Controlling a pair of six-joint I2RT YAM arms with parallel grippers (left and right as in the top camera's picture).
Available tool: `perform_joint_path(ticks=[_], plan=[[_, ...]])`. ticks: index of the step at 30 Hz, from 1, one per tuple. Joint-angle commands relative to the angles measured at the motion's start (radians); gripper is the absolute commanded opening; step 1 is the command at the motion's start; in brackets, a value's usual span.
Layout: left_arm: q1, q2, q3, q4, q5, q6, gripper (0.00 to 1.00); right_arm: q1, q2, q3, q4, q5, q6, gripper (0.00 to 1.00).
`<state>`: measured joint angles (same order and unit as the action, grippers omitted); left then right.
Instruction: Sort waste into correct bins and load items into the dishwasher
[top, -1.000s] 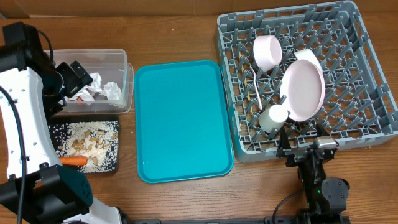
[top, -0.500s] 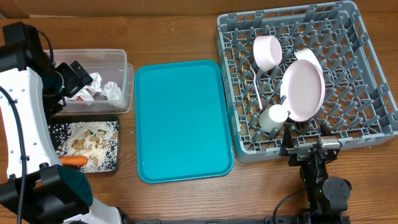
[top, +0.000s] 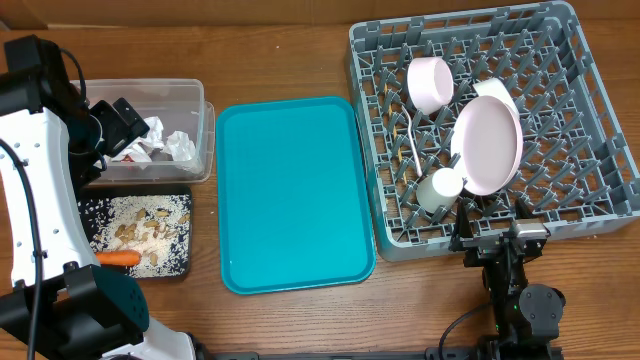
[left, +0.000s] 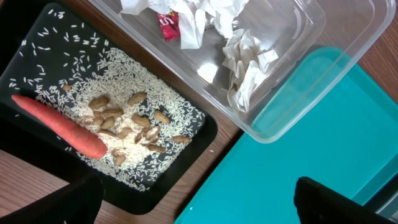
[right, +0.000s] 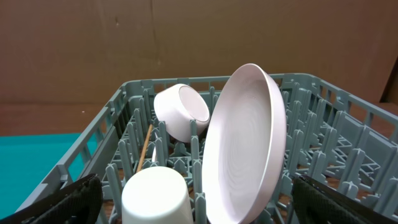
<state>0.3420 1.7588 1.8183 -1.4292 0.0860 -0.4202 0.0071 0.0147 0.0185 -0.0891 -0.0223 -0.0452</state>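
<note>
Both sets of fingers are spread wide on my end, nothing in either. My left gripper (left: 205, 202) hangs over the clear tub (top: 205, 120), which has the crumpled napkins (left: 249, 56) and red wrapper (left: 168, 25) in it. Just beside it, the carrot (left: 59, 127) lies on the nut and grain scraps (left: 127, 121) in the black tray (left: 37, 50). My right gripper (right: 199, 205) sits at the near edge of the dish rack (top: 580, 60), where the plate (right: 245, 149) stands on edge with the bowl (right: 180, 112), cup (right: 155, 196) and stick (right: 145, 149) beside it.
</note>
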Motion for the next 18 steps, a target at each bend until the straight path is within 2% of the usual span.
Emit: perform_joint_path(ticks=[1,9,18], plan=[[-0.004,-0.003,-0.005,-0.002,0.003,-0.014,1.00,-0.003,-0.012,-0.011,0.007,-0.002,-0.005,1.00],[-0.004,-0.019,-0.005,-0.002,0.003,-0.014,1.00,-0.003,-0.012,-0.011,0.007,-0.002,-0.005,1.00],[-0.069,-0.229,-0.005,-0.002,0.003,-0.014,1.00,-0.003,-0.012,-0.011,0.007,-0.002,-0.005,1.00]])
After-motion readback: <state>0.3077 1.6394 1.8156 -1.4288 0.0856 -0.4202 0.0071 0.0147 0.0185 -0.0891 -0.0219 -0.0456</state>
